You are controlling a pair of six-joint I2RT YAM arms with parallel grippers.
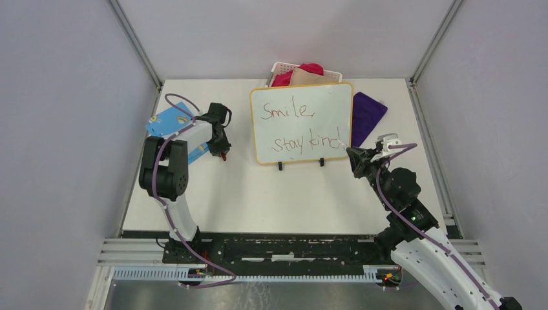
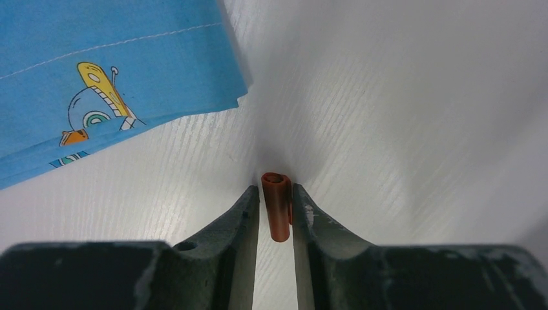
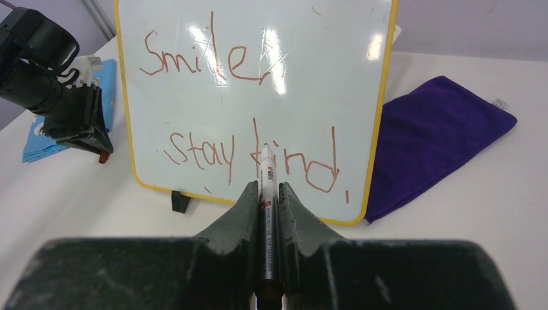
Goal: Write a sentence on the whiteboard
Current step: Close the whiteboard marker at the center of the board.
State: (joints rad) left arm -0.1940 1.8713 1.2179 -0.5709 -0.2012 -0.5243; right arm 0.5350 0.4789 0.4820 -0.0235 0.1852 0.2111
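Whiteboard, white and rectangular with a thin yellow-orange rim [image 1: 298,131], stands upright just ahead of my right claw [image 3: 265,187]. Its red handwritten sentence [image 1: 284,112] looks finished to me. This claw is narrow and clamps the slim white marker [image 3: 265,169]; I cannot tell if the tip touches the board. I would pull straight back, so the ink is not smeared. My left claw [image 2: 276,190] pinches the small red-brown cap [image 2: 276,213].

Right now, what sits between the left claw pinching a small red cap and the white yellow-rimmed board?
Nothing: bare white tabletop between the left gripper, shut on the red marker cap, and the yellow-rimmed whiteboard. The top view shows it.
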